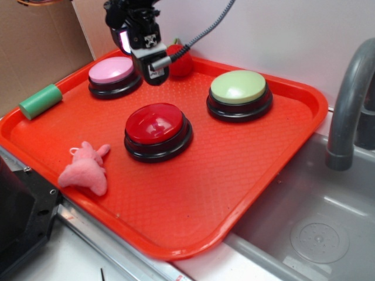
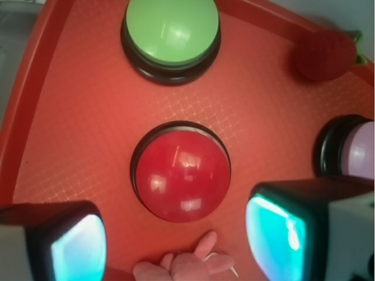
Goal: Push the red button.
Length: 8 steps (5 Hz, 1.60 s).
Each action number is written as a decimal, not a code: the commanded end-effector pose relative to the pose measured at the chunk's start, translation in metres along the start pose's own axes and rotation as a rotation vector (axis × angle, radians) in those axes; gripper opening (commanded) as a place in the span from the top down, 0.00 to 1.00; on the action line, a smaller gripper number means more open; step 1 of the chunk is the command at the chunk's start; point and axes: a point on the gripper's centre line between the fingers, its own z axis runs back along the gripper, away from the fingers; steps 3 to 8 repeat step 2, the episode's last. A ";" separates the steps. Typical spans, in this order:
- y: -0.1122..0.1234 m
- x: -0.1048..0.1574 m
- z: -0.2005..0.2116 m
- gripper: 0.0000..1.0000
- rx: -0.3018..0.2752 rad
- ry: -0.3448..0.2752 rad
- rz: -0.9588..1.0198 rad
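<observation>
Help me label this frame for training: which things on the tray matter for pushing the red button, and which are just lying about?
Job: red button; gripper, raised behind it.

Lying about: pink button, green button, strawberry, pink plush toy, green cylinder, tray.

You see the red button with a glossy, smooth plastic dome that mirrors light, on a shiny black ring. It sits on an orange plastic tray with a fine crosshatch texture. Left of the red button, the pink toy is fuzzy cloth; behind it, the strawberry looks felted. The green button and pink button look duller. The faucet is matt grey metal.
</observation>
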 end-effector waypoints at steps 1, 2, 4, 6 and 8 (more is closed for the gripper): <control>-0.010 0.009 0.030 0.00 0.016 -0.091 -0.004; -0.013 0.008 0.033 0.00 0.033 -0.085 -0.002; -0.013 0.008 0.033 0.00 0.033 -0.085 -0.002; -0.013 0.008 0.033 0.00 0.033 -0.085 -0.002; -0.013 0.008 0.033 0.00 0.033 -0.085 -0.002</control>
